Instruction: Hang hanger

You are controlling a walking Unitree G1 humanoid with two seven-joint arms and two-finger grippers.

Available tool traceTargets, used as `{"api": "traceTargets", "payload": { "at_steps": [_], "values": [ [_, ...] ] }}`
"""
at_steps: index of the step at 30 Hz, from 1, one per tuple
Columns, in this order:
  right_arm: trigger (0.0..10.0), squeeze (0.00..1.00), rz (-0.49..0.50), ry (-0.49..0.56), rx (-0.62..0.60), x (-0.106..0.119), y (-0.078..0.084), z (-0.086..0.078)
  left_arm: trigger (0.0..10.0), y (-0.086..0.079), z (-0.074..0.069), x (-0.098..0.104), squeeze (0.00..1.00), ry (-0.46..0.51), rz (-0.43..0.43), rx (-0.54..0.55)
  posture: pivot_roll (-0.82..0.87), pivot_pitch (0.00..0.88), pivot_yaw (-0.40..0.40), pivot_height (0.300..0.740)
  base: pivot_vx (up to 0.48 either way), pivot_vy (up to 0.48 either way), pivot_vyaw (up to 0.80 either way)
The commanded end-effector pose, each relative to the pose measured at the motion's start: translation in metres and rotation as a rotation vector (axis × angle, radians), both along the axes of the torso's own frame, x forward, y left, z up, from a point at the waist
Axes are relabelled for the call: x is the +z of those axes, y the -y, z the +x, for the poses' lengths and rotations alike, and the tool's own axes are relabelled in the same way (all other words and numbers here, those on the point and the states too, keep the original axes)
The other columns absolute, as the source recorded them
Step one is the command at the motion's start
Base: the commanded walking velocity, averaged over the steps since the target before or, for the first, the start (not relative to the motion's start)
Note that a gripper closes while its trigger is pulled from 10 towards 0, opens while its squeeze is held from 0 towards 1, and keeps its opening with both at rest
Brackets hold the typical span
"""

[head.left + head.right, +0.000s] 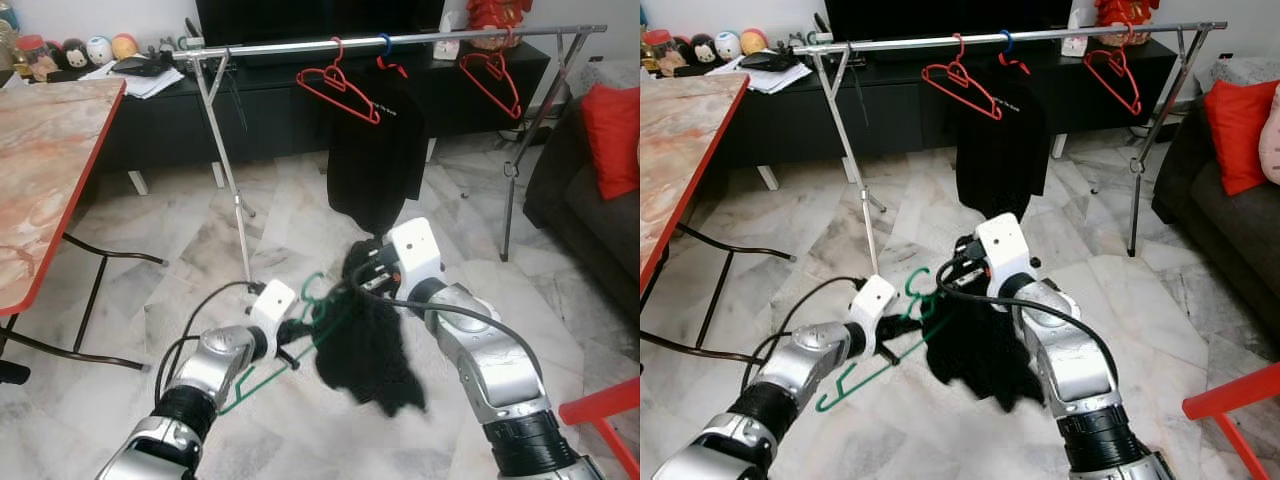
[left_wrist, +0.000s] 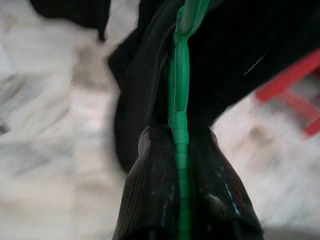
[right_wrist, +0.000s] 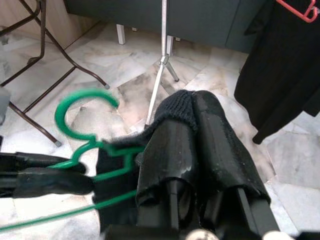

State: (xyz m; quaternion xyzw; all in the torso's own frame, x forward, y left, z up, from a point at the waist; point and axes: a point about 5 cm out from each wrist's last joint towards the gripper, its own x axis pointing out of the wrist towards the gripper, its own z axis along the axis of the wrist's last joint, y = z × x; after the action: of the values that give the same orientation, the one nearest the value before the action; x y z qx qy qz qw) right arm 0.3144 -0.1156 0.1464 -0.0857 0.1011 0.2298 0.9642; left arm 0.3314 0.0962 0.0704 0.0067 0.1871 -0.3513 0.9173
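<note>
My left gripper point(image 1: 300, 335) is shut on one shoulder of a green hanger point(image 1: 312, 287), whose hook points up toward my right arm. The left wrist view shows the green hanger point(image 2: 180, 100) pinched between the black fingers point(image 2: 150, 190). My right gripper point(image 1: 362, 268) is shut on a black garment point(image 1: 365, 352) that droops over the hanger. In the right wrist view the cloth point(image 3: 182, 107) wraps the fingertips beside the green hook point(image 3: 75, 107). Beyond stands a metal clothes rail point(image 1: 430, 38) with two red hangers point(image 1: 340, 88) and a hung black shirt point(image 1: 375, 150).
A marble-patterned folding table point(image 1: 50, 150) with a red edge stands at the left. A black TV cabinet point(image 1: 250, 100) runs behind the rail. On the right are a dark sofa point(image 1: 585, 215) with a red cushion point(image 1: 612, 125) and a red chair corner point(image 1: 605, 408).
</note>
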Motion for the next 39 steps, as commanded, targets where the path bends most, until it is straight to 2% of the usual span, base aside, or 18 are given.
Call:
{"api": "traceTargets", "payload": {
  "at_steps": [1, 3, 7, 8, 9, 10, 11, 13, 15, 22, 27, 31, 35, 39],
  "values": [
    [10.0, 0.00, 0.008, 0.026, 0.015, 0.007, -0.004, 0.001, 10.0, 0.008, 0.004, 0.020, 0.00, 0.069, -0.111, -0.051, -0.17, 0.040, 0.037, 0.740, 0.000, 0.000, 0.00],
    [10.0, 0.00, 0.006, 0.023, 0.018, 0.006, -0.004, 0.001, 10.0, 0.013, 0.001, 0.027, 0.00, 0.076, -0.197, -0.118, -0.17, 0.039, 0.035, 0.740, 0.000, 0.000, 0.00],
    [10.0, 0.00, 0.006, 0.014, 0.035, 0.005, -0.007, 0.000, 10.0, 0.015, -0.003, 0.031, 0.00, 0.061, -0.259, -0.170, -0.17, 0.040, 0.034, 0.740, 0.000, 0.000, 0.00],
    [10.0, 0.00, 0.002, 0.008, 0.051, 0.003, -0.008, -0.002, 10.0, 0.016, -0.006, 0.033, 0.00, 0.046, -0.302, -0.207, -0.17, 0.040, 0.032, 0.740, 0.000, 0.000, 0.00],
    [10.0, 0.00, 0.002, 0.008, 0.051, 0.003, -0.008, -0.002, 10.0, 0.016, -0.006, 0.033, 0.00, 0.046, -0.302, -0.207, -0.17, 0.040, 0.032, 0.740, 0.000, 0.000, 0.00],
    [10.0, 0.00, -0.015, 0.007, 0.053, 0.002, -0.007, -0.002, 10.0, 0.015, -0.013, 0.035, 0.00, 0.019, -0.330, -0.296, -0.17, 0.041, 0.033, 0.740, 0.000, 0.000, 0.00],
    [10.0, 0.00, -0.018, 0.008, 0.047, 0.001, -0.005, -0.001, 10.0, 0.015, -0.017, 0.034, 0.00, 0.006, -0.327, -0.332, -0.17, 0.041, 0.033, 0.740, 0.000, 0.000, 0.00],
    [10.0, 0.00, -0.019, 0.009, 0.048, 0.002, -0.005, -0.001, 10.0, 0.014, -0.018, 0.033, 0.00, 0.001, -0.322, -0.349, -0.17, 0.041, 0.033, 0.740, 0.000, 0.000, 0.00],
    [10.0, 0.00, -0.019, 0.013, 0.051, 0.003, -0.006, -0.001, 10.0, 0.013, -0.017, 0.032, 0.00, 0.018, -0.300, -0.333, -0.17, 0.041, 0.034, 0.740, 0.000, 0.000, 0.00],
    [10.0, 0.00, -0.019, 0.018, 0.151, 0.007, -0.022, -0.009, 10.0, 0.023, -0.006, 0.039, 0.00, 0.067, -0.322, -0.207, -0.17, 0.043, 0.034, 0.740, 0.000, 0.000, 0.00],
    [10.0, 0.00, -0.030, 0.016, 0.189, 0.008, -0.023, -0.015, 10.0, 0.025, -0.003, 0.041, 0.00, 0.080, -0.331, -0.171, -0.18, 0.045, 0.036, 0.740, 0.000, 0.000, 0.00],
    [10.0, 0.00, -0.060, 0.001, 0.243, 0.005, -0.024, -0.022, 10.0, 0.026, 0.002, 0.039, 0.00, 0.103, -0.304, -0.097, -0.18, 0.048, 0.035, 0.740, 0.000, 0.000, 0.00],
    [10.0, 0.00, -0.023, 0.006, 0.216, 0.009, -0.019, -0.023, 10.0, 0.026, 0.005, 0.042, 0.00, 0.113, -0.328, -0.048, -0.18, 0.050, 0.032, 0.740, 0.000, 0.000, 0.00],
    [10.0, 0.00, -0.083, -0.004, 0.185, 0.003, -0.005, -0.021, 10.0, 0.025, 0.003, 0.041, 0.00, 0.113, -0.329, -0.057, -0.18, 0.050, 0.030, 0.740, 0.000, 0.000, 0.00]
  ]
}}
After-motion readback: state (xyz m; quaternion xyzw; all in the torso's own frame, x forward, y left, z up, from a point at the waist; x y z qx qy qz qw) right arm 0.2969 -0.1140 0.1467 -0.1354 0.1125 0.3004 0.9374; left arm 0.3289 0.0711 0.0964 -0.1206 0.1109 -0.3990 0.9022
